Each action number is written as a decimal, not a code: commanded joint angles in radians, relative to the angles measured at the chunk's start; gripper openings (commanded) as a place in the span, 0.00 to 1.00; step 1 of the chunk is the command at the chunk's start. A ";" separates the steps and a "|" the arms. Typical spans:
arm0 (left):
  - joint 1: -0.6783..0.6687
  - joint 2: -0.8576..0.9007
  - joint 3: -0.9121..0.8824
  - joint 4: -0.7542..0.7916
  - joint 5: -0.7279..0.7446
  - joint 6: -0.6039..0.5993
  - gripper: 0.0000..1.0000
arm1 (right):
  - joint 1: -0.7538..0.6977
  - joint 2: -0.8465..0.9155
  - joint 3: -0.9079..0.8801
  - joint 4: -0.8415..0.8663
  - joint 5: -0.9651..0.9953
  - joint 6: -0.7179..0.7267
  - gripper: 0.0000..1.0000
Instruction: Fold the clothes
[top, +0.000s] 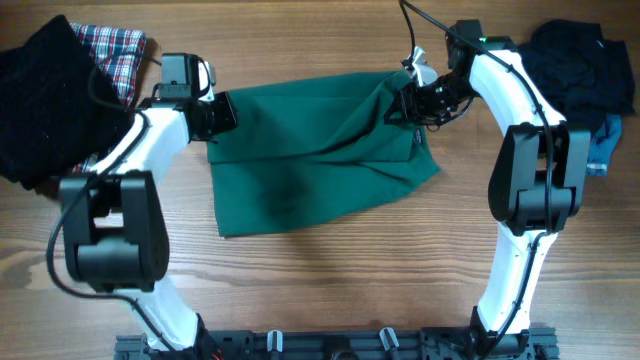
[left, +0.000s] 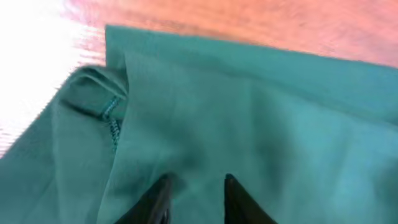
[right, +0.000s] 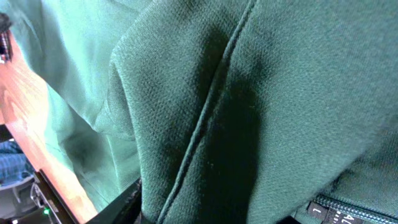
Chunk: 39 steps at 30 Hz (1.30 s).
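Note:
A dark green garment (top: 320, 150) lies spread on the wooden table, with folds running toward its upper right corner. My left gripper (top: 222, 113) is at the garment's upper left corner. In the left wrist view its two fingers (left: 197, 182) are slightly apart and rest on the green cloth (left: 249, 112), with nothing pinched between them. My right gripper (top: 405, 100) is at the upper right corner, closing on a bunched-up fold of the garment (right: 217, 112), which fills the right wrist view. A zip with a small label (right: 336, 208) shows at the lower right of that view.
A black garment (top: 45, 95) and a red plaid garment (top: 120, 55) lie at the far left. A dark navy garment (top: 580, 65) and something blue (top: 603, 145) lie at the far right. Bare wood (top: 330, 280) lies in front of the green garment.

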 joint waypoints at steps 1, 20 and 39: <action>-0.002 0.077 0.012 0.021 -0.009 0.004 0.10 | 0.004 -0.007 -0.002 0.004 -0.010 -0.003 0.36; -0.002 0.191 0.012 0.016 -0.005 0.003 0.04 | -0.072 -0.008 0.019 0.193 0.134 -0.055 0.04; -0.007 0.111 0.013 -0.049 -0.006 0.031 0.04 | -0.077 -0.069 0.067 0.132 0.284 -0.052 0.99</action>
